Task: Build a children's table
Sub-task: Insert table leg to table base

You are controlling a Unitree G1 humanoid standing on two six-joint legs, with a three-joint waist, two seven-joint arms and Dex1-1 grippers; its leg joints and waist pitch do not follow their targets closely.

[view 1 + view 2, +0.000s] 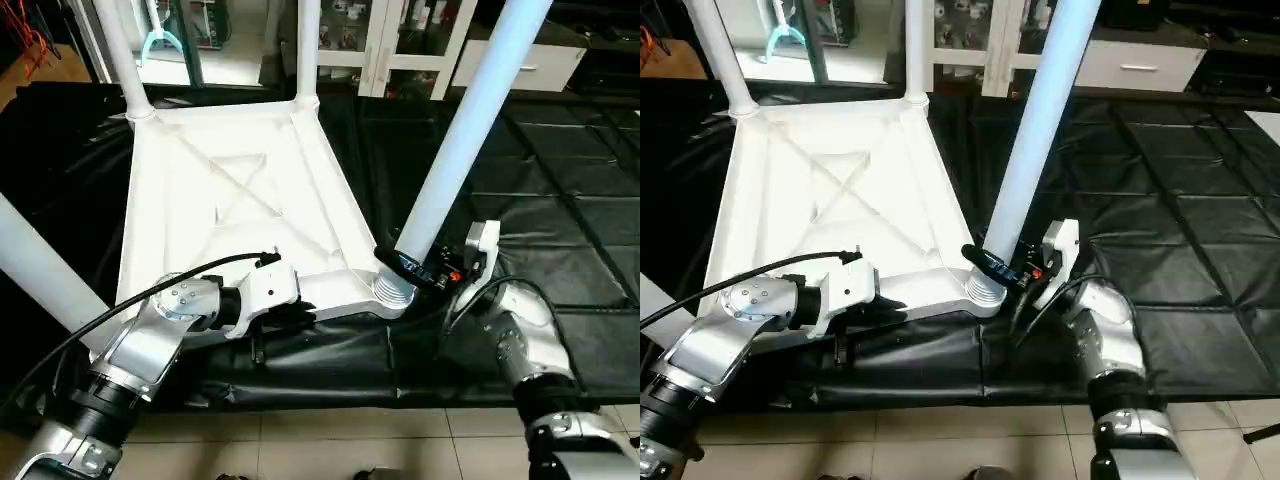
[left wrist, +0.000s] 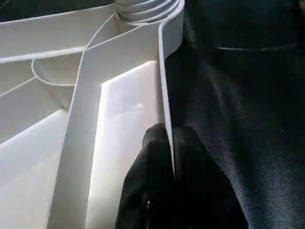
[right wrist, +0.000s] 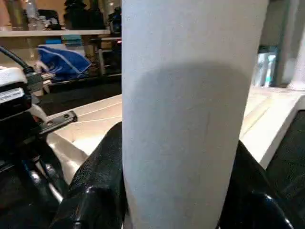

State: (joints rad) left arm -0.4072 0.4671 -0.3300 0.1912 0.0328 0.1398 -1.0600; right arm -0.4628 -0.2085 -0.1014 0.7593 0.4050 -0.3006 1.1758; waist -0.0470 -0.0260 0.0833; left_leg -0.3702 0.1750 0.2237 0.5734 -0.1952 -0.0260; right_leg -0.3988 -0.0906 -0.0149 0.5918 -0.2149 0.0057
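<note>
I have the table top (image 1: 240, 200) lying underside up on the black sheet (image 1: 560, 230), centre of my head view. My left pincer (image 2: 169, 143) is closed on the top's near edge wall at about 6 o'clock. My right pincer (image 1: 400, 263) grips the leg (image 1: 460, 140) low down, its fingers (image 3: 95, 181) on either side of the tube, just above the threaded corner socket (image 1: 392, 290) at 5 o'clock. Two far legs stand at 11 and 12 o'clock.
</note>
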